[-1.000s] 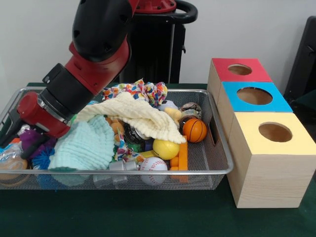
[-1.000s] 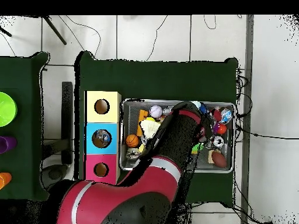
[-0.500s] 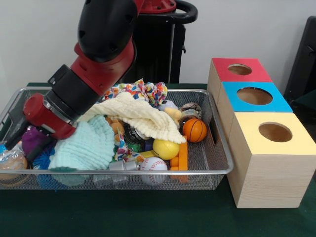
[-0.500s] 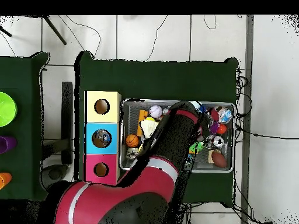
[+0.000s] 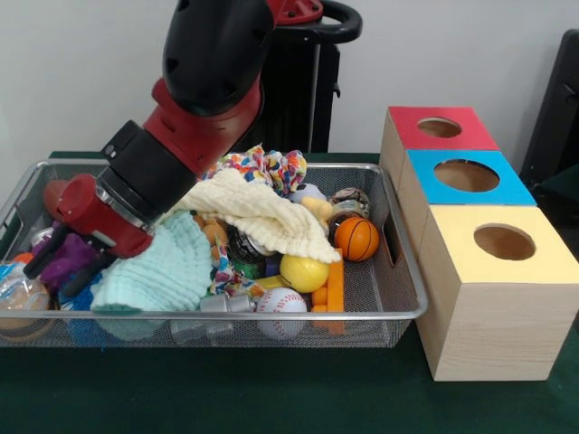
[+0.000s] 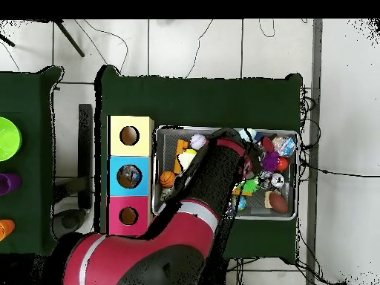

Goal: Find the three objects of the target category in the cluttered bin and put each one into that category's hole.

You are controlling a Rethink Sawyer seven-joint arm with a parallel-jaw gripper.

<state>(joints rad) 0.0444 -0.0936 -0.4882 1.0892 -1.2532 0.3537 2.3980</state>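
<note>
A wire bin (image 5: 271, 316) holds mixed toys and cloths. My gripper (image 5: 61, 267) reaches down into its left end, and its two black fingers sit on either side of a purple toy (image 5: 71, 260), shut on it. In the overhead view the gripper (image 6: 256, 159) lies beside the same purple toy (image 6: 271, 159). Right of the bin stand three wooden boxes with round holes in their tops: red (image 5: 439, 128), blue (image 5: 466, 176) and yellow (image 5: 502, 242). A small basketball (image 5: 356, 238), a yellow ball (image 5: 304, 272) and a baseball (image 5: 281, 303) lie at the bin's right front.
A cream cloth (image 5: 253, 212) and a mint cloth (image 5: 163, 267) cover much of the bin's middle. A colourful patterned cloth (image 5: 262, 167) lies at the back. My arm hides the bin's middle in the overhead view. Dark green cloth covers the table.
My arm has swung to the right in the front view, and the gripper has shifted right with the purple toy between its fingers. The rest of the bin is unchanged.
</note>
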